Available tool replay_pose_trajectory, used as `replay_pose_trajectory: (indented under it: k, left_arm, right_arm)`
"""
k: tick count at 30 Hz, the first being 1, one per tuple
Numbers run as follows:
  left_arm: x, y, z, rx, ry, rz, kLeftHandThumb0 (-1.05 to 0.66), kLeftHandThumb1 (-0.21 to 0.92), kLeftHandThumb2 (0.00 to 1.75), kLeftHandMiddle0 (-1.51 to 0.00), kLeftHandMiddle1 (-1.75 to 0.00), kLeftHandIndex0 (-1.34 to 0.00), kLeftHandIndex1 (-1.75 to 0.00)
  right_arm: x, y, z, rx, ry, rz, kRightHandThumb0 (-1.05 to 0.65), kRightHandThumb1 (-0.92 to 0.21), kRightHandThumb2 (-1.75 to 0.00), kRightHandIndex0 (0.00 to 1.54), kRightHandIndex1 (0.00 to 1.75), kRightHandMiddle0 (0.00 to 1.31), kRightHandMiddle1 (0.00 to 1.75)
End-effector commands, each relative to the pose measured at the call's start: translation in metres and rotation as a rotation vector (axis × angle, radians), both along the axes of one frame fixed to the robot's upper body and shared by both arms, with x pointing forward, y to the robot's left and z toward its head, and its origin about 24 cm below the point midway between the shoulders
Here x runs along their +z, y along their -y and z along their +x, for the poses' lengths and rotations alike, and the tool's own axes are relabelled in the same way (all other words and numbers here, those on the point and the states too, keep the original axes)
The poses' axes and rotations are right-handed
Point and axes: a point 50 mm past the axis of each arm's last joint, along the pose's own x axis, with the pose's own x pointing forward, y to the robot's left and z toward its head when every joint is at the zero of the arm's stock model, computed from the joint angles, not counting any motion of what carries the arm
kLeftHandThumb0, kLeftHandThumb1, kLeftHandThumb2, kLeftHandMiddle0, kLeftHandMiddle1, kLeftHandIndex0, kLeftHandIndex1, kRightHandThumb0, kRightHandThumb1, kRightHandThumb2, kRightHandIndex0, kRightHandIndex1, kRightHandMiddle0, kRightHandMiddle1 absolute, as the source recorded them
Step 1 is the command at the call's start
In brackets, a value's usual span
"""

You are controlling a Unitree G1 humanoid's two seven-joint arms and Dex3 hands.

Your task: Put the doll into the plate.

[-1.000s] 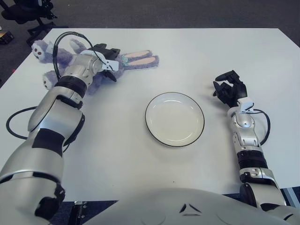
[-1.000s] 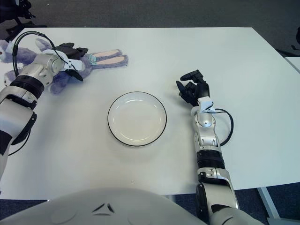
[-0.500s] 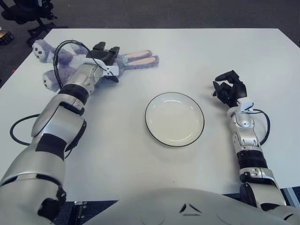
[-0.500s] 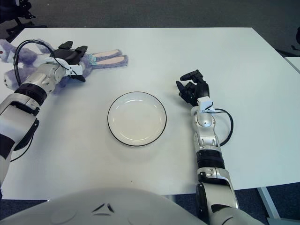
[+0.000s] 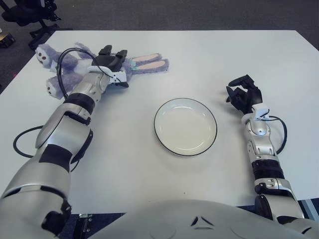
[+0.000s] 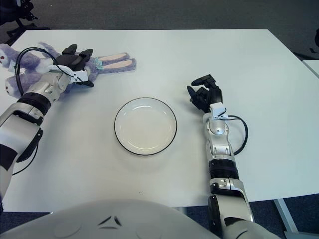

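Observation:
A purple plush rabbit doll (image 5: 67, 67) lies at the table's far left, its long pink-lined ears (image 5: 148, 61) stretched to the right. My left hand (image 5: 112, 65) sits over the doll where the ears join the body. Its dark fingers (image 5: 105, 51) reach out straight across the far side, and the thumb sits on the near side, not clamped. The white plate (image 5: 185, 126) with a dark rim lies empty at the table's centre, well to the right of the doll. My right hand (image 5: 243, 94) shows to the right of the plate, loosely curled and holding nothing.
A black cable (image 5: 64, 59) loops from my left wrist over the doll. The white table's left edge (image 5: 15, 74) runs close behind the doll. Dark floor and a chair base (image 5: 30, 15) lie beyond the far left corner.
My left forearm has barely moved and the hand is still over the doll, much as before. The doll, the plate and the right hand have stayed in place.

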Motion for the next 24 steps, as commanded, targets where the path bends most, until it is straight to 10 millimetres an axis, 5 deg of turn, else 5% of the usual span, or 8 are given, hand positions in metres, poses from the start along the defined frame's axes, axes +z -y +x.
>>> replay_pose_trajectory:
  k: [1,11,16,21,24]
  left_arm:
    - [-0.031,-0.004,-0.012,0.009,-0.150,0.021,-0.38,0.71,0.00,-0.28,-0.06,-0.43,-0.08]
    - [-0.049,-0.008,-0.019,0.019,-0.202,0.111,-0.33,0.73,0.01,-0.42,-0.10,-0.51,-0.11]
    - [-0.049,-0.008,-0.019,0.017,-0.201,0.116,-0.28,0.76,0.00,-0.28,-0.63,-0.49,-0.33]
    - [-0.049,-0.008,-0.019,0.008,-0.201,0.122,-0.27,0.77,0.00,-0.24,-0.73,-0.46,-0.41]
    - [-0.049,-0.009,-0.019,-0.008,-0.198,0.133,-0.17,0.79,0.00,-0.19,-1.18,-0.32,-0.85]
  right_arm:
    - [-0.022,0.000,-0.009,-0.015,-0.100,0.019,-0.36,-0.92,-0.30,0.80,1.55,0.43,1.51]
    - [-0.020,0.000,-0.010,-0.019,-0.097,0.029,-0.36,-0.92,-0.31,0.80,1.56,0.42,1.51]
    - [-0.020,-0.001,-0.010,-0.019,-0.098,0.029,-0.36,-0.92,-0.31,0.80,1.56,0.42,1.52]
    - [-0.020,-0.001,-0.010,-0.019,-0.098,0.030,-0.36,-0.92,-0.31,0.80,1.56,0.42,1.52]
    - [-0.019,-0.001,-0.010,-0.020,-0.097,0.032,-0.36,-0.92,-0.32,0.80,1.56,0.41,1.52]
